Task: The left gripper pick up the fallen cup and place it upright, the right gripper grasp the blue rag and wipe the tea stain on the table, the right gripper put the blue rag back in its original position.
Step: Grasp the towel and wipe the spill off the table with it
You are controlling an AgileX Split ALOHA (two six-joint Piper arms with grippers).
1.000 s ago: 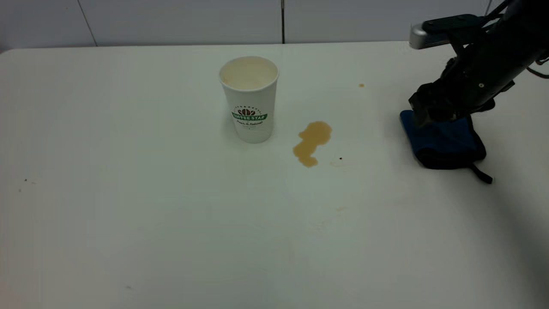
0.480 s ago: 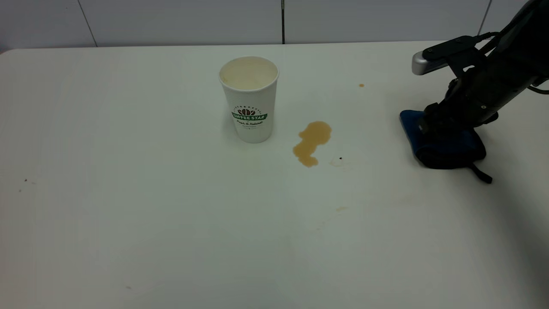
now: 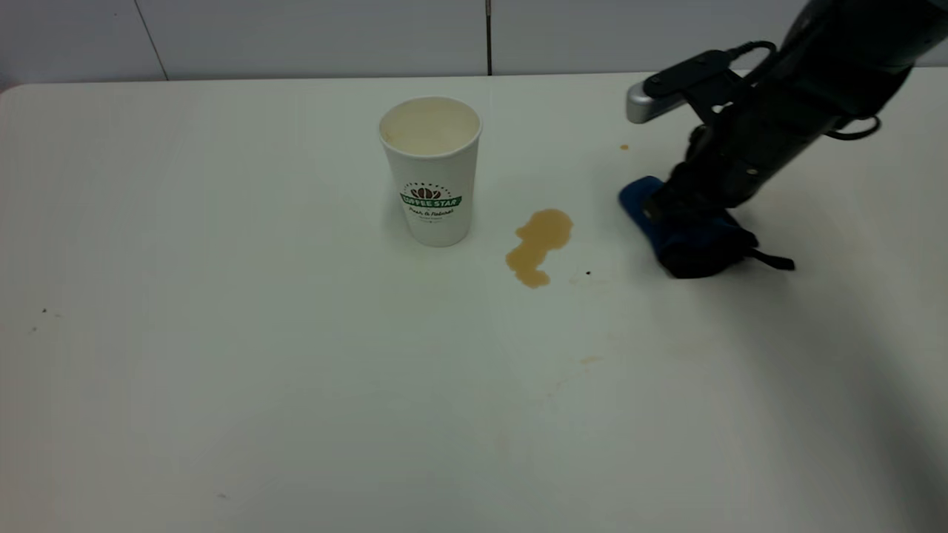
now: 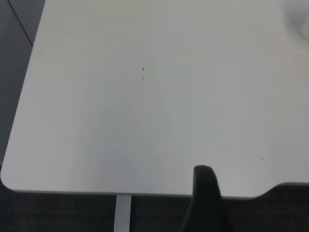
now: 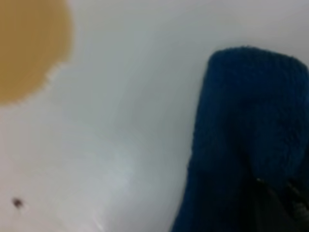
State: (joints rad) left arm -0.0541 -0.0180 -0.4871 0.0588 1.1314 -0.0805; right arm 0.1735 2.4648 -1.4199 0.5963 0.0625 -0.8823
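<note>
The cup (image 3: pixel 432 170) stands upright on the white table (image 3: pixel 259 355), left of the light-brown tea stain (image 3: pixel 538 244). My right gripper (image 3: pixel 678 215) is shut on the blue rag (image 3: pixel 685 237) and holds it down on the table just right of the stain. In the right wrist view the rag (image 5: pixel 246 140) fills one side and the stain (image 5: pixel 29 48) lies a short way off. The left gripper is out of the exterior view; the left wrist view shows only one dark finger (image 4: pixel 205 200) over the table's edge (image 4: pixel 96 188).
A small black speck (image 3: pixel 588 273) lies between the stain and the rag. A tiny brown spot (image 3: pixel 624 147) sits behind them. Faint smudges (image 3: pixel 589 360) mark the table nearer the front.
My right gripper has closed on the rag and the rag has moved a little left on the table, closer to the stain. The cup and the stain have not moved.
</note>
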